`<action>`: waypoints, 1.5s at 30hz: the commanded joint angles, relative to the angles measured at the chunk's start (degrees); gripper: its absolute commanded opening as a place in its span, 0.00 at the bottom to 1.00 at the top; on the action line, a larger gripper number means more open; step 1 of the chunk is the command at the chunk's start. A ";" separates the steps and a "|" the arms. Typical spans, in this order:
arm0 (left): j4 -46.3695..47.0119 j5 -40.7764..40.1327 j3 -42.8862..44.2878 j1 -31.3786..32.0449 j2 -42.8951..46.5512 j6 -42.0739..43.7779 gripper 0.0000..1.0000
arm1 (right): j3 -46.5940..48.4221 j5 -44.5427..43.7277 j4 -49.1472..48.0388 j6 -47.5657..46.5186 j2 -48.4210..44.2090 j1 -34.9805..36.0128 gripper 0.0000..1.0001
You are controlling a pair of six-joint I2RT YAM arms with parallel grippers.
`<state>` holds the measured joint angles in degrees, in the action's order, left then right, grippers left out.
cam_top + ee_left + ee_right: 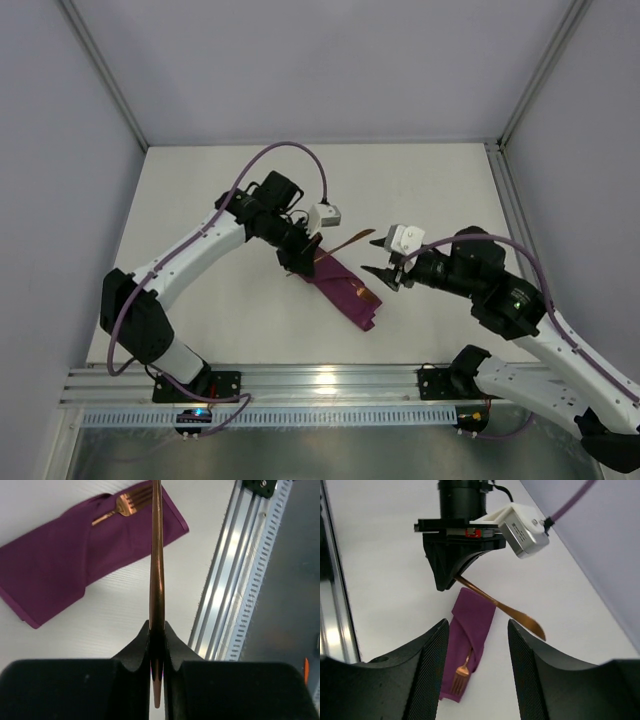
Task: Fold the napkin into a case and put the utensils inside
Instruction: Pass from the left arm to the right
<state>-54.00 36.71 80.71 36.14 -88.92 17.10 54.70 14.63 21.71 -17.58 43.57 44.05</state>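
The plum-purple napkin lies folded as a narrow case (345, 290) on the white table, between the two arms. The copper fork (125, 505) is tucked into its fold with the tines sticking out; it also shows in the right wrist view (462, 672). My left gripper (303, 258) hovers over the case's far end, shut on the copper knife (345, 243) by its handle. The knife (157, 570) points out from the gripper (157, 630), above the cloth (60, 565). My right gripper (385, 275) is open and empty, just right of the case (470, 620), facing the knife's blade (515, 612).
An aluminium rail (320, 380) runs along the near table edge, and shows in the left wrist view (225, 595). Grey walls enclose the table on the left, back and right. The left arm's purple cable (290, 150) loops above it.
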 commanded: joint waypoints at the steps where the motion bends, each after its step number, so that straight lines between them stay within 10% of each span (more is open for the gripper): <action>1: -8.83 6.09 1.65 0.07 -1.16 6.36 0.00 | -1.53 10.68 0.61 -25.81 1.15 0.94 0.55; 9: -14.82 12.42 0.86 0.07 -3.09 10.93 0.00 | 5.07 12.78 5.52 -40.49 15.38 2.79 0.50; 26: -17.02 13.56 1.73 0.42 -4.15 12.87 0.00 | 1.02 3.04 0.78 -38.67 21.11 5.69 0.46; 39: -14.30 10.24 1.65 0.51 -3.71 11.55 0.00 | 1.73 -1.62 0.79 -31.58 23.93 6.04 0.03; 45: -9.20 4.79 0.51 0.51 -1.17 8.39 0.34 | 0.16 -2.15 -0.26 -19.71 23.58 6.22 0.03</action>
<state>-66.43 44.25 81.03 36.29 -93.03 27.70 55.29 14.09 26.26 -45.58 68.05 50.17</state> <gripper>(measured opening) 0.289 0.060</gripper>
